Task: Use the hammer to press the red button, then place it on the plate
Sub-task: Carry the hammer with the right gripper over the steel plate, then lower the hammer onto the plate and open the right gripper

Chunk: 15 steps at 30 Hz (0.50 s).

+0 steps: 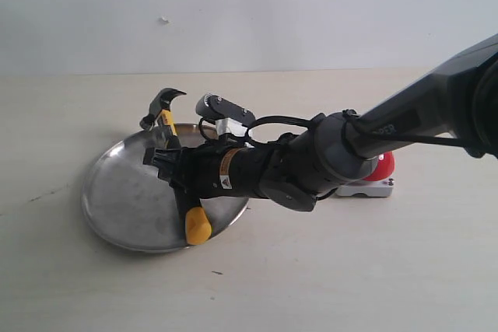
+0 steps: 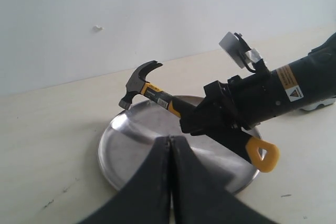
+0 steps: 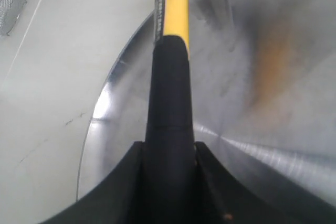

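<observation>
The right arm (image 1: 405, 126) is the largest thing we see. It bears white lettering of which we can read only "PER", an orange label (image 1: 226, 162) and a white warning-triangle sticker (image 1: 226, 183), both too small to read.

We count one plate (image 1: 124, 192), one hammer (image 1: 166, 118) and one red button (image 1: 385, 166). The button sits on its grey base (image 1: 366, 188) behind the arm, well apart from the plate.

The hammer is tilted over the plate, with its head raised past the far rim and its yellow end above the near rim. We cannot tell whether it touches the metal. A small dark label on its yellow neck is unreadable.

The right gripper (image 1: 173, 167) is clamped around the black handle. The left gripper (image 2: 170, 142) is empty, its fingers pressed together.
</observation>
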### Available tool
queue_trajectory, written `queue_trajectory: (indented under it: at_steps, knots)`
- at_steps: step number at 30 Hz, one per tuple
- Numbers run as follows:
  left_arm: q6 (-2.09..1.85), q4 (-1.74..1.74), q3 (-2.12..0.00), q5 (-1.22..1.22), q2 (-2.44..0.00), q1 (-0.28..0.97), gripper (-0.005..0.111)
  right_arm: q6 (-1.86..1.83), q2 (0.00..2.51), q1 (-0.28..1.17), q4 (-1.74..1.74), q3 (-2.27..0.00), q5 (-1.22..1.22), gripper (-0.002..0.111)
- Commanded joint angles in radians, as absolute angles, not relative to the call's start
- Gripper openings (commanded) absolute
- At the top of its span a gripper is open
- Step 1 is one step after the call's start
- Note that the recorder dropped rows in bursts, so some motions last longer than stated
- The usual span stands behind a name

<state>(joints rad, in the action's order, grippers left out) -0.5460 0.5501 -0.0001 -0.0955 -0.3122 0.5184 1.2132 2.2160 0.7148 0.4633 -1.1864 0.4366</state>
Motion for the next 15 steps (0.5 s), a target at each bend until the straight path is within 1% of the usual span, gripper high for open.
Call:
queue_trajectory:
  at_steps: [1,15]
  knots:
    - [-0.545,0.547,0.0,-0.093,-0.307,0.517,0.0,1.153,2.199,0.709,0.471,-1.204,0.504,0.0]
    - [-0.545,0.547,0.0,-0.093,-0.307,0.517,0.0,1.12,2.2,0.709,0.471,-1.204,0.485,0.0]
